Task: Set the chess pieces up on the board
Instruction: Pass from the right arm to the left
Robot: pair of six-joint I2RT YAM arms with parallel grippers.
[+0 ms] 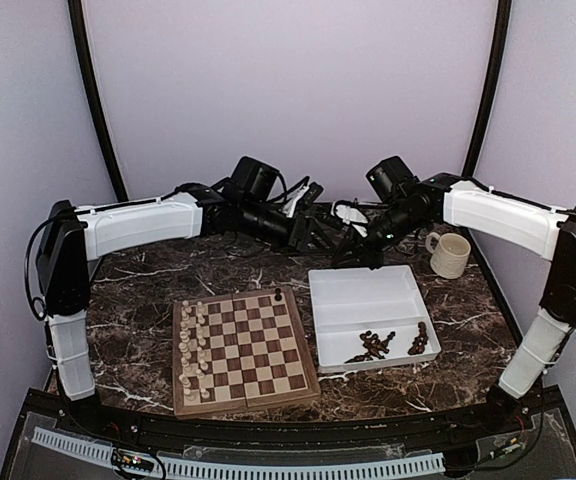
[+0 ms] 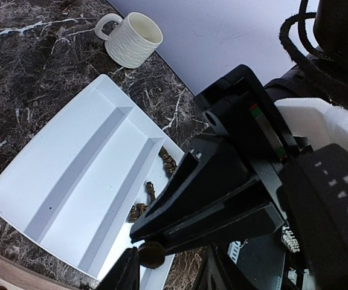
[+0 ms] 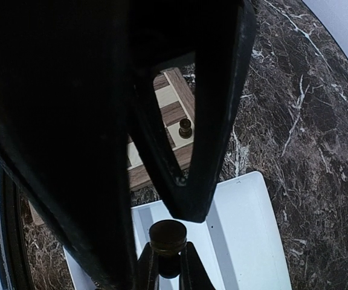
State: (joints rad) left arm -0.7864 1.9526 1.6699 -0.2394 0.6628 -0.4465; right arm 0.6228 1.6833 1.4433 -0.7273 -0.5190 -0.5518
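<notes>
The dark chessman (image 3: 167,235) I'm working with is up in the air at the back of the table, above the far end of the white tray (image 1: 368,290) and well off the board (image 1: 248,397). From the right wrist I can see the right gripper (image 3: 168,258) pinched tight on it, with the round top of the piece showing just above the two fingertips.

The left gripper (image 2: 171,278) has met it there, nose to nose. Its jaws are partly apart. From the left wrist, one finger (image 2: 125,273) sits just beside the piece and the other stands clear on the far side. I can't tell whether either finger is touching the piece.

On the board, the cream pieces (image 1: 190,345) stand in two rows along the left side. A single dark piece (image 1: 278,295) stands on the far right corner square. The other squares I can see are bare.

The tray lies just right of the board, with the loose dark pieces (image 1: 371,346) heaped in its near compartments. A second small cluster (image 1: 418,340) lies toward its right wall.

A cream ribbed mug (image 1: 450,255) stands upright beyond the tray's far right corner on the dark marble tabletop (image 1: 138,290).
</notes>
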